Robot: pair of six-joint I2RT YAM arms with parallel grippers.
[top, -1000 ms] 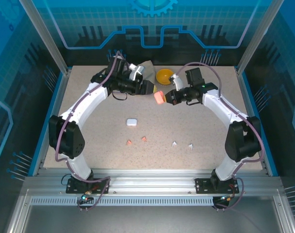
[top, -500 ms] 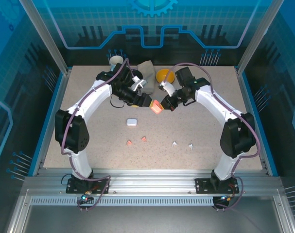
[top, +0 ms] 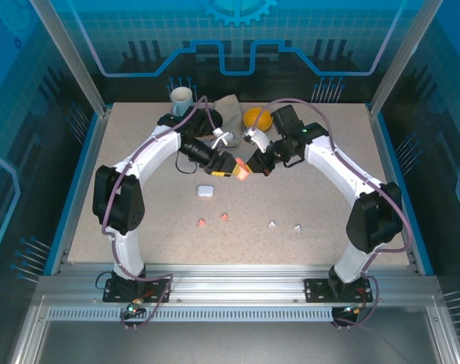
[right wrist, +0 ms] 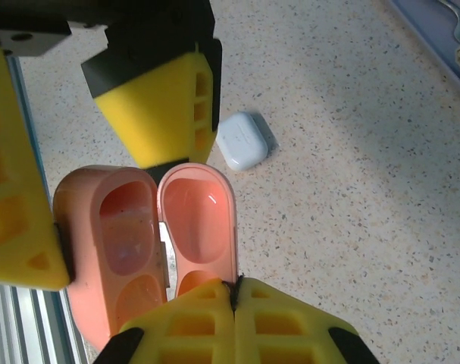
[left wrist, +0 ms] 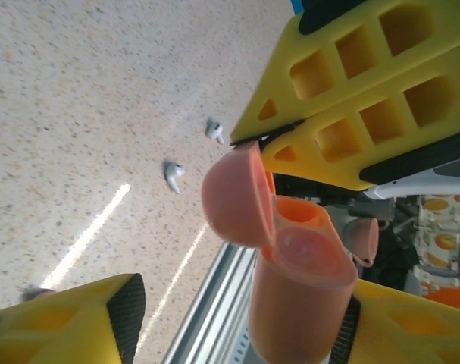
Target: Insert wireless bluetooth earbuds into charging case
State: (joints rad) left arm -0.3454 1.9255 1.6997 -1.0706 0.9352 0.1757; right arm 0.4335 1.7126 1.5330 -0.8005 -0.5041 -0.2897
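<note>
A salmon-pink charging case (top: pixel 242 171) hangs open above the table's middle, between both grippers. My right gripper (right wrist: pixel 235 292) is shut on the rim of its lid (right wrist: pixel 199 220). My left gripper (left wrist: pixel 237 318) is open around the case body (left wrist: pixel 298 303). The body rests against one pad (left wrist: pixel 343 334), with a wide gap to the other pad (left wrist: pixel 127 315). Both case wells look empty. Two pink earbuds (top: pixel 201 222) (top: pixel 225 217) and two white earbuds (top: pixel 272 224) (top: pixel 297 228) lie on the table nearer the front. The white pair (left wrist: pixel 173 175) is also in the left wrist view.
A shut white case (top: pixel 205 190) lies just left of and below the grippers; in the right wrist view the white case (right wrist: pixel 246 140) is beside the left finger (right wrist: pixel 165 98). A mug (top: pixel 181 96), grey cloth (top: pixel 228 106) and yellow bowl (top: pixel 256 117) stand at the back.
The right gripper has brought the pink case nearer. The left gripper has come in around the case body and its jaws have narrowed.
</note>
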